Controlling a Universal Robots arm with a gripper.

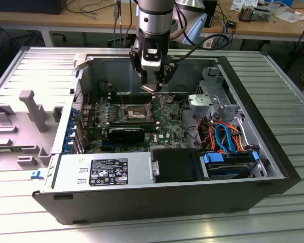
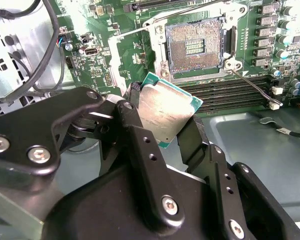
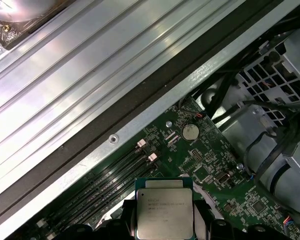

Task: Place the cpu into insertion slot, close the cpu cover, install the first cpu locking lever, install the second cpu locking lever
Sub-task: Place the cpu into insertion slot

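My gripper point(image 2: 165, 122) is shut on the cpu point(image 2: 167, 107), a flat square chip with a silvery top and a green edge, held by two opposite sides between the black fingers point(image 2: 135, 120). The chip point(image 3: 164, 212) also appears in the first wrist view above the green board. In the exterior view the gripper point(image 1: 153, 87) hangs inside the open computer case, above and slightly to the right of the insertion slot point(image 1: 133, 110). The slot point(image 2: 195, 46) lies uncovered, its tan contact field bare. The cpu cover seems to stand raised at the slot's right edge point(image 1: 153, 105). Two thin wire levers point(image 2: 255, 90) are swung away.
Long black memory slots point(image 2: 230, 95) run beside the socket. Cables point(image 1: 223, 134) and a drive cage point(image 1: 210, 98) fill the case's right side in the exterior view, a power supply point(image 1: 106, 169) its front. The case walls point(image 1: 81, 76) enclose the board.
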